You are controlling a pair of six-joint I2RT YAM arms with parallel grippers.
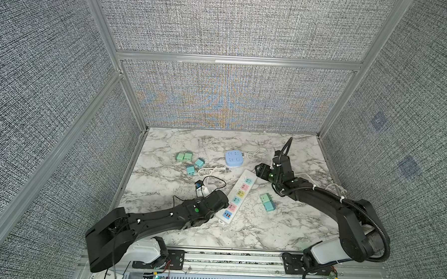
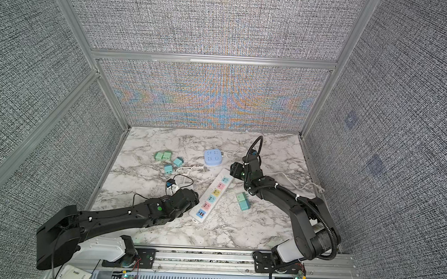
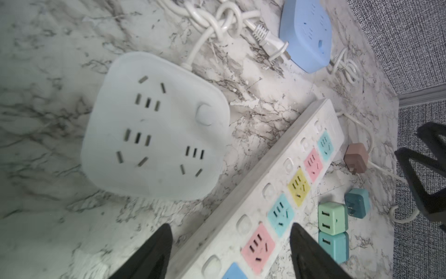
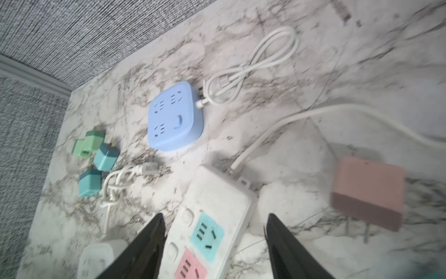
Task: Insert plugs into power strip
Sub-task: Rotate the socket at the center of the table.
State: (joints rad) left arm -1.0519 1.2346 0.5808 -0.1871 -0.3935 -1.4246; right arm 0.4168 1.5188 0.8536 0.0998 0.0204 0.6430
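Left gripper (image 3: 230, 224): seen spread and empty over the power strip (image 1: 238, 195), at its near end.
Right gripper (image 4: 214, 213): seen parted and empty over the far end.
Pink plug (image 4: 369, 193): shown loose by wrist views only; hidden in both top views.
Green and teal plugs (image 1: 188, 157): left unplugged; some are just beside the strip.

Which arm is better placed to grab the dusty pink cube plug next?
Right. The dusty pink cube plug lies just beside the open, empty right gripper, at the long white power strip's far end. The left gripper hangs over the near end.
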